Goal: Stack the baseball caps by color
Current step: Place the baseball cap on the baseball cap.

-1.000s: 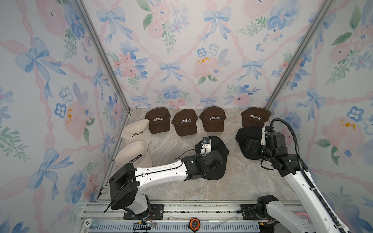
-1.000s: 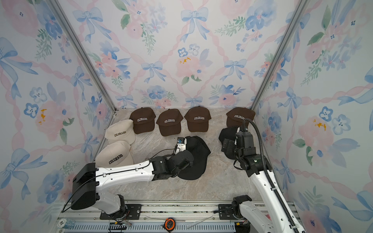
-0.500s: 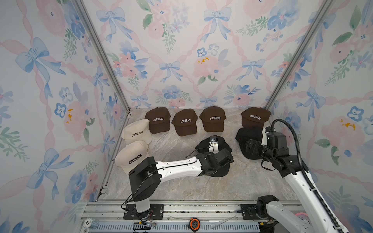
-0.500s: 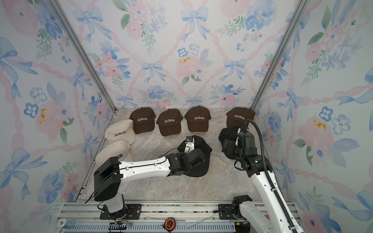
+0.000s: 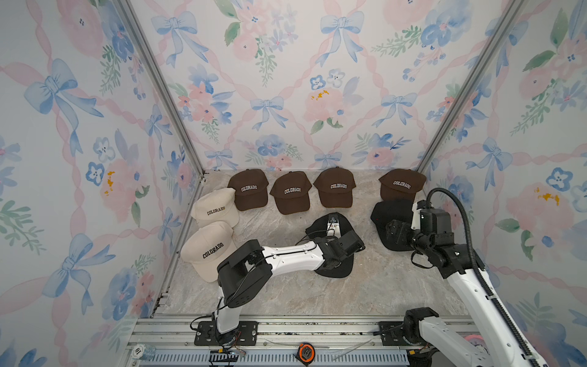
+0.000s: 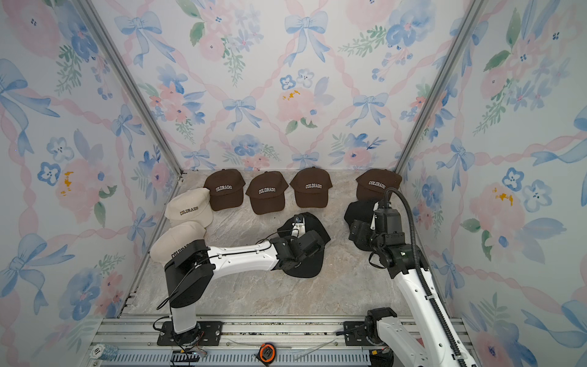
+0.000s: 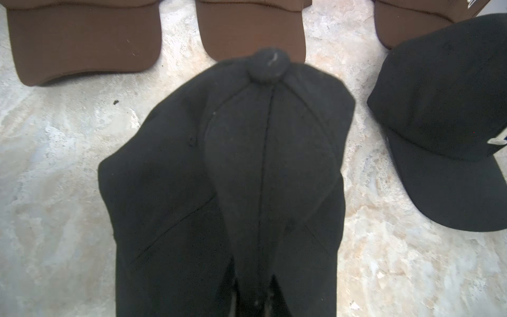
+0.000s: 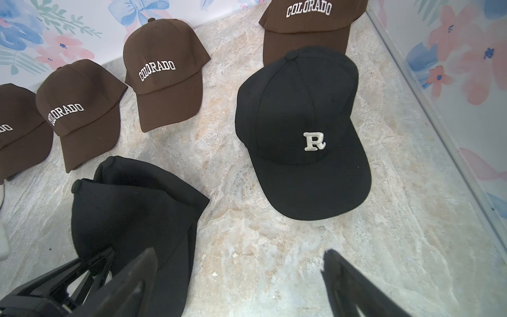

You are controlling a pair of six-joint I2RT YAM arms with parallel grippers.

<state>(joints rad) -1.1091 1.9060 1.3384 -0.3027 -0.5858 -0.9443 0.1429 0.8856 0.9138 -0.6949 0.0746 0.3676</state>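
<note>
So the left gripper (image 7: 255, 299) pinches the black cap pair (image 8: 131, 208) mid-counter (image 5: 286, 292), right gripper (image 8: 238, 285) spread wide near the lone R cap (image 8: 301, 131).

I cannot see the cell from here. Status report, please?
Left gripper at the black pair, grip unclear. Right gripper open, empty. Third black cap lies apart. Nothing between them.

Black R cap (image 8: 301, 131) lies beyond the wide-spread right hand (image 8: 238, 277).
</note>
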